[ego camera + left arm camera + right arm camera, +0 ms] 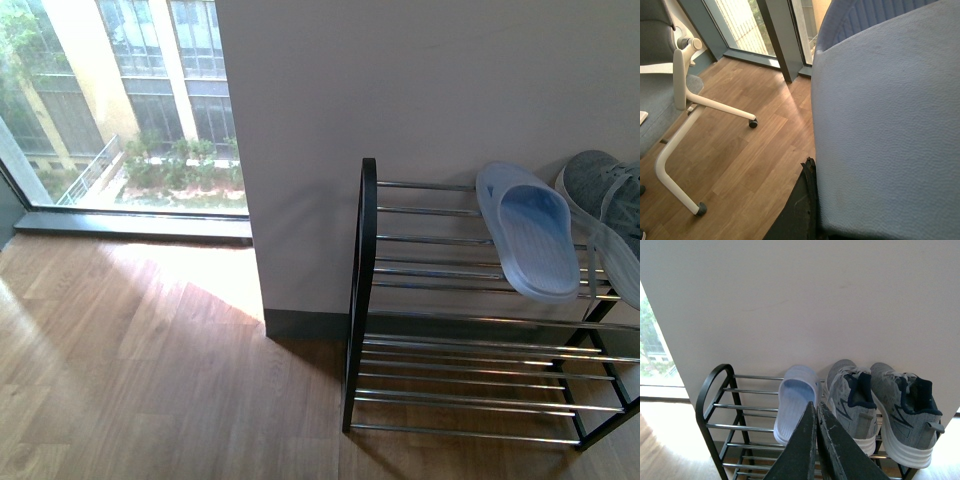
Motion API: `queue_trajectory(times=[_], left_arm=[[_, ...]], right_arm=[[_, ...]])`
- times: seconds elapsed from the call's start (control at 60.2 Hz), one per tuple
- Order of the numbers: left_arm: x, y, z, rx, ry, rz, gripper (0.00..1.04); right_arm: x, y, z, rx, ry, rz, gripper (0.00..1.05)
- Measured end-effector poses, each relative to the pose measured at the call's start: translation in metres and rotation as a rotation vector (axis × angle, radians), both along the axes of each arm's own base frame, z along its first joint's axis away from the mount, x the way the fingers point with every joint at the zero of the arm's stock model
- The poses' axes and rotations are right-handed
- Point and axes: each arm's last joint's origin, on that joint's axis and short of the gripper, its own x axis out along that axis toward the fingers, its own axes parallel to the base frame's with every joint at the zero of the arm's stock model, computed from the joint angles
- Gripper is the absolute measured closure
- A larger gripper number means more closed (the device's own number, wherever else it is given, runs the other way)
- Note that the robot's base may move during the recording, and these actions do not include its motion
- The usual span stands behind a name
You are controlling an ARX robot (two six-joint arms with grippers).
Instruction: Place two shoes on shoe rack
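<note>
Shoe rack (367, 300), top tier: one pale blue slipper (535, 235), two grey sneakers (877, 407) to its right.

Left hand (807, 210): grips second slipper (890, 125).

Right hand (816, 432): closed, empty.

Handling: likely light, flexible rubber; hold by the sole edge.

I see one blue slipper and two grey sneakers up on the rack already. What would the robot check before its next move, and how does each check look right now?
1. Sneakers on shoe rack top tier: ok, both sit side by side.
2. First slipper on top tier: ok, left of the sneakers.
3. Second slipper in left gripper: cannot tell; it fills the right half of the left wrist view, grip hidden.
4. Free space on the top tier left of the first slipper: ok, bare rods.
5. Right gripper empty: ok, fingers closed on nothing.
6. Arms clear of the rack in the front view: ok, none visible.
</note>
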Motion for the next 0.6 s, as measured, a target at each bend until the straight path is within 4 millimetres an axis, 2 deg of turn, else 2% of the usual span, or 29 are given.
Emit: queue_trajectory(times=[0.598], left_arm=[[0.0,0.0,0.0,0.0,0.0,0.0,1.03]], right_arm=[[-0.013,0.0,0.0,0.0,-0.001,0.0,1.03]])
